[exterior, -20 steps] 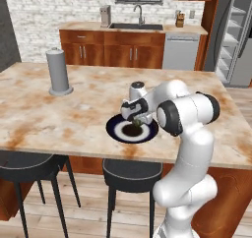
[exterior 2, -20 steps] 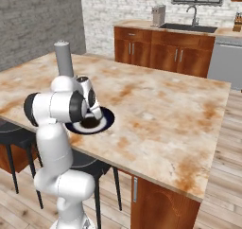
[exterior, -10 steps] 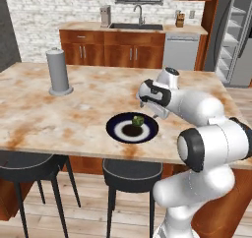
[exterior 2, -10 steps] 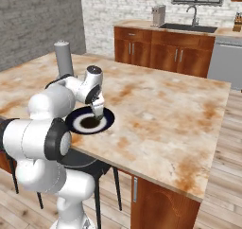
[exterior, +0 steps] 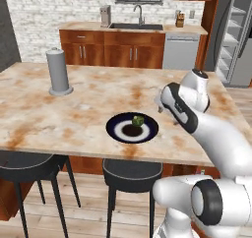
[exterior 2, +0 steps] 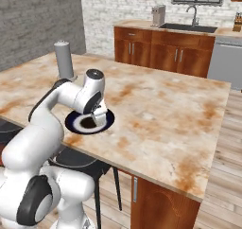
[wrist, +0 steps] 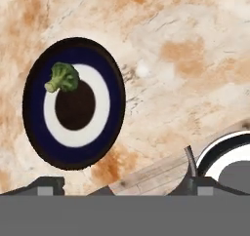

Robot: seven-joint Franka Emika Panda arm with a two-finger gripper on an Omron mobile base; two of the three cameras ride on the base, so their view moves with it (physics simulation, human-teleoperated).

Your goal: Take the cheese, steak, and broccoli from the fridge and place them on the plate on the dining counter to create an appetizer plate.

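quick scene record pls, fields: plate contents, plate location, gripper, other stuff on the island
plate contents: broccoli on the white ring, no cheese or steak on it
plate location: plate on the dining counter, near its stool-side edge
gripper: gripper open, empty, beside the plate
other: grey cylinder upright, apart from the plate

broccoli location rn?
The broccoli sits on the plate, on its white ring at the far edge toward the sink wall, near the front of the dining counter. In the hand view it lies at the plate's upper left.
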